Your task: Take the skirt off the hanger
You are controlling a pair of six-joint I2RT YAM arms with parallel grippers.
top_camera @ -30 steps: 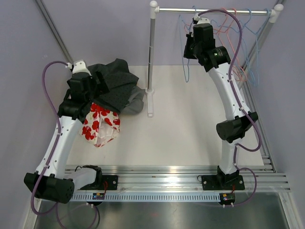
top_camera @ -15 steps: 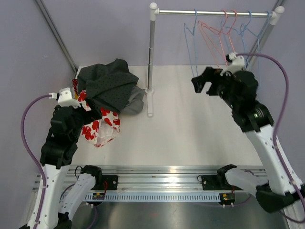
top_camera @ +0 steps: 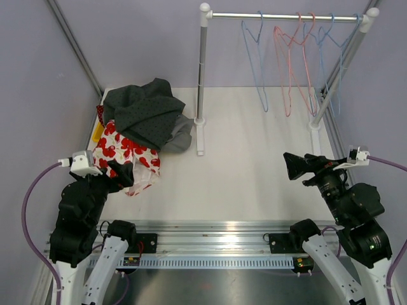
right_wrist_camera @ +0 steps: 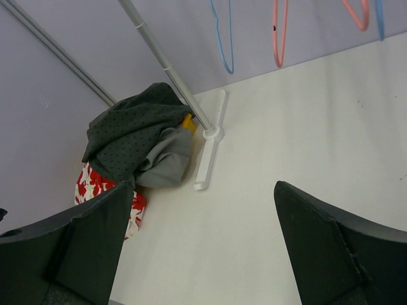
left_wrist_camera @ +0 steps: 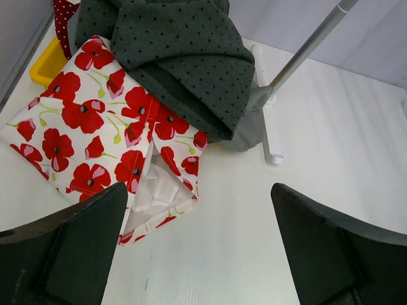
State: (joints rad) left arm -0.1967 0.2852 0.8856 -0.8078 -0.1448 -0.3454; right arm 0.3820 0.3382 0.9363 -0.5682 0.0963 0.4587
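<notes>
Both end effectors are observed spread wide and empty: left gripper (left_wrist_camera: 198, 190), right gripper (right_wrist_camera: 203, 185). The dark dotted skirt (top_camera: 143, 109) is recorded heaped at the table's (top_camera: 254, 171) far-left corner, upon a poppy-print garment (top_camera: 127, 155). The rack post (top_camera: 201, 70) stands between it and the bare hangers (top_camera: 280, 63).

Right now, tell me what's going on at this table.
Nothing is being handled. The left hand and right hand are both open and empty, raised well above the table. The hangers on the rail are all bare. A poppy skirt lies at the table's far left, partly under a grey cloth.
</notes>
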